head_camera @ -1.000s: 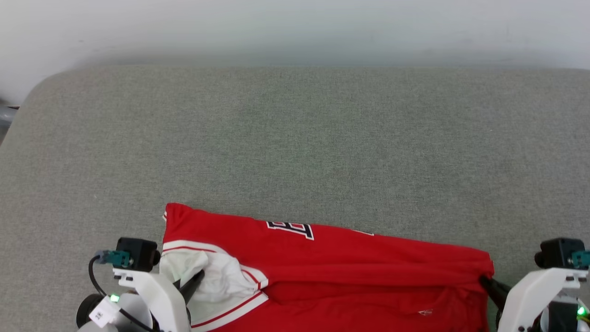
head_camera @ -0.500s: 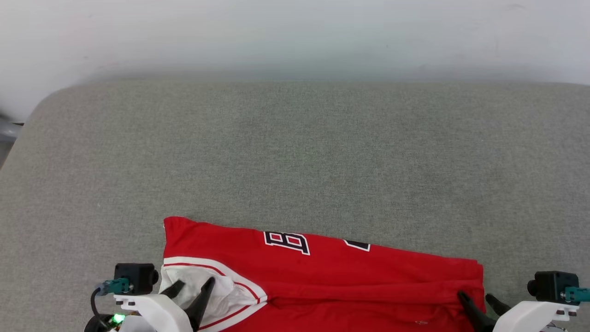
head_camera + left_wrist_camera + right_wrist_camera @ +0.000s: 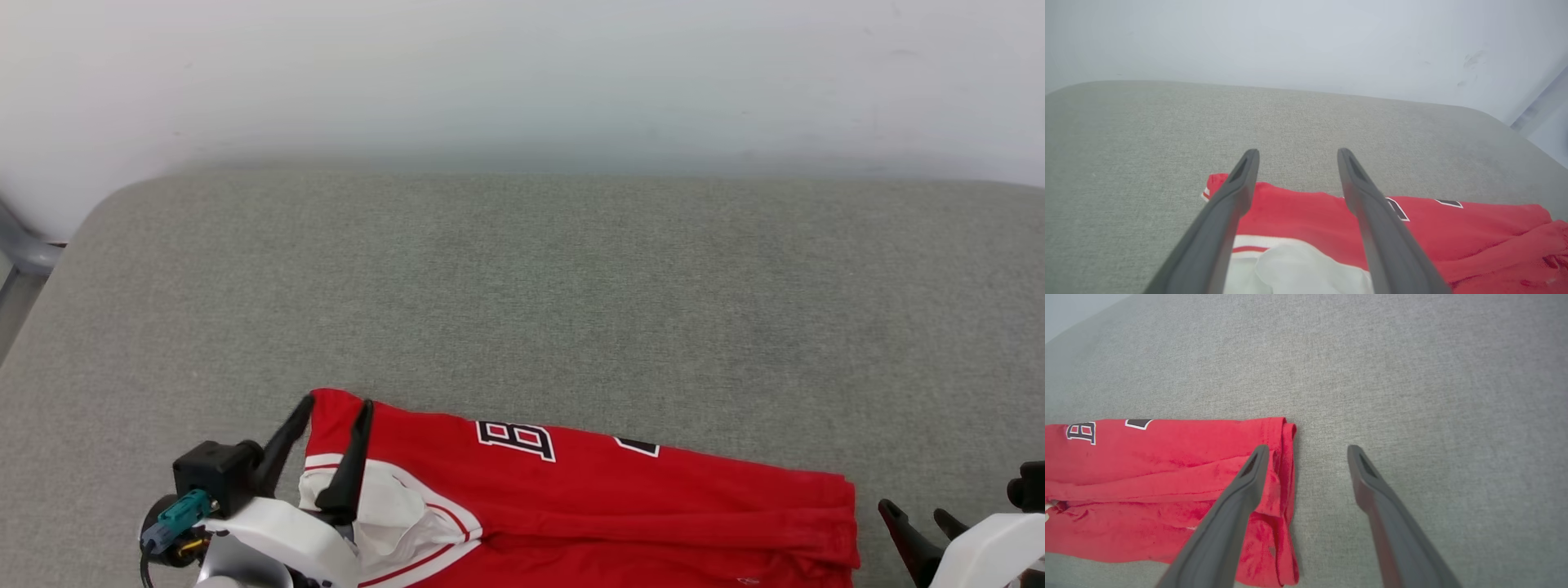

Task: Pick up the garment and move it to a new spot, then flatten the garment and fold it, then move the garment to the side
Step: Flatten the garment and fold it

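We saw both end effectors spread wide, holding nothing: the left end effector (image 3: 338,400) over the garment's (image 3: 612,490) white-sleeved corner, the right end effector (image 3: 912,509) just off its right edge. A second earlier both pinched cloth. The garment lay folded at the bench's (image 3: 522,286) near edge, with bare bench beyond.

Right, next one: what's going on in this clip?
A two-armed robot is working on a red garment that lies doubled over in a long band on the grey padded surface, close to the robot. Both grippers are open and hold nothing. The left gripper hovers over the white-sleeved end, and the right gripper sits at the opposite end, by the layered edge. The fold looks partly done, and the garment does not appear to be set aside yet.
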Available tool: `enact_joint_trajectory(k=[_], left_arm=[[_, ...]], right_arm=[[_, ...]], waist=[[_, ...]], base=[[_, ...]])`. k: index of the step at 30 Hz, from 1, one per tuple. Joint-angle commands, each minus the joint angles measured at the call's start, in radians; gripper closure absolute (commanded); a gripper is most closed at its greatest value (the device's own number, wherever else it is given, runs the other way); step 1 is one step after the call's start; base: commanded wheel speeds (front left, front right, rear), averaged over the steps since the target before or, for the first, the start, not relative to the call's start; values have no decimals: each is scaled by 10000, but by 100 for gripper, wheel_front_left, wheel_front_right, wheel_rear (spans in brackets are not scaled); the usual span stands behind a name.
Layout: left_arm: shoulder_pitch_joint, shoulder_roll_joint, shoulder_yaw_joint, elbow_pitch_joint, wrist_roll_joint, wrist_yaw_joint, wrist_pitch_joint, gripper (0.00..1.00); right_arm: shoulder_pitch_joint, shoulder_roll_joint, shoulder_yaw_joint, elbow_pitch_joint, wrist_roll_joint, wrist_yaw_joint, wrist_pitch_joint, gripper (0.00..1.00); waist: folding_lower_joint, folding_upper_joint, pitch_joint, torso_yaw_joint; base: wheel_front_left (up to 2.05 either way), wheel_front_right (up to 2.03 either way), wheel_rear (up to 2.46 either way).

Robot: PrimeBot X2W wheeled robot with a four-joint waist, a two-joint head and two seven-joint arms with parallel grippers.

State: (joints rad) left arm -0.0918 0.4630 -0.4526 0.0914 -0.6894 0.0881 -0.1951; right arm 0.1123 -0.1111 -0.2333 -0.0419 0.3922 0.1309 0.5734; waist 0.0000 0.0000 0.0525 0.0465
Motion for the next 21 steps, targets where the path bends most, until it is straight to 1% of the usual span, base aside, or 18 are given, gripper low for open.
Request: enact_joint_trajectory(k=[1,5,8,11,17,21], left_arm=[[-150,-60,116,-58,184,105,-249,0],[-256,-333,387,-281,742,221,-646,0],[-245,-609,735,-588,1244,331,-703,0],[-48,-966,1157,-953,1725,341,-714,0],[225,-1502,1706,-1388,2355,109,-718,0],[289,-1727,1978,-1392,2587,-77,-710,0]], right_arm=[[-128,-56,-88,-83,-59,-4,242,0],[-144,-107,-244,-213,-137,-4,985,0],[-142,-70,-311,-251,-183,-4,1328,0],[-86,23,-283,-180,-200,-4,1569,0],[-11,243,-5,241,-24,-4,1684,0],[-183,356,282,749,70,-4,1824,0]], waist=[[0,0,12,74],[0,0,118,256],[0,0,223,403],[0,0,336,548],[0,0,628,777],[0,0,799,801]], base=[[0,0,0],[0,0,0],[0,0,0],[0,0,0],[0,0,0],[0,0,0]])
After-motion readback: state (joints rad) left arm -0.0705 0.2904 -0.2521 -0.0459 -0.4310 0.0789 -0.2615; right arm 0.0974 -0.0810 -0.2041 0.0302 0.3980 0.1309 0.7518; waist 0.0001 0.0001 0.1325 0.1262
